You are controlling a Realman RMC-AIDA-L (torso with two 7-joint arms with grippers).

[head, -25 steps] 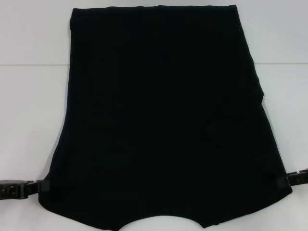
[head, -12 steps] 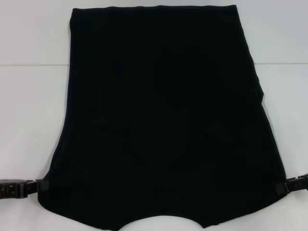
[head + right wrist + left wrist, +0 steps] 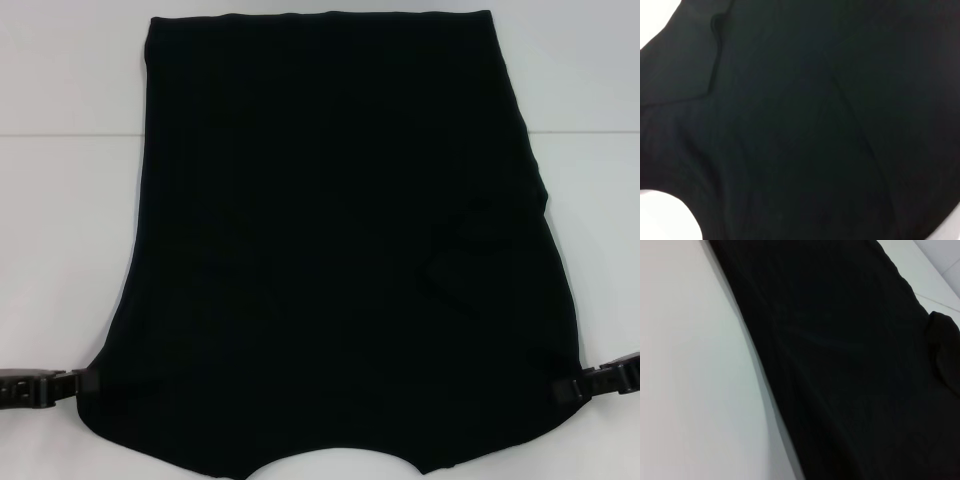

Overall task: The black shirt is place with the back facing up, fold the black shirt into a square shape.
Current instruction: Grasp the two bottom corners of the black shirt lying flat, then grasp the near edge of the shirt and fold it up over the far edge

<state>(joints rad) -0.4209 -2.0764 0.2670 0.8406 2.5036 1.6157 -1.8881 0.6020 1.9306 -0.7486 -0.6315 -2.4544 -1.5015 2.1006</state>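
Shirt point(image 3: 340, 250): lies flat on the white worktop point(image 3: 60, 220), plain black side up, no lettering visible. Both long sides appear folded in, giving a tall panel, narrower at the far end and wider toward the robot. The far edge is straight. The near edge shows the curved neckline cut-out at centre. A crease with a small fold sits on the right half, about mid-length.

Left gripper point(image 3: 82, 385): low at the near left corner of the shirt, reaching in from the left edge of the head view, its tip touching the fabric edge. Jaws appear narrow, set on the shirt's edge; the actual pinch is black on black and cannot be confirmed.

Right gripper point(image 3: 575, 388): low at the near right corner, reaching in from the right, its tip at the fabric edge. Jaws are part open at the edge, not yet gripping it.

Left wrist view: the shirt's side edge point(image 3: 850, 360) runs diagonally over bare worktop point(image 3: 690, 370).

Right wrist view: filled by black fabric point(image 3: 805, 125) with soft creases.
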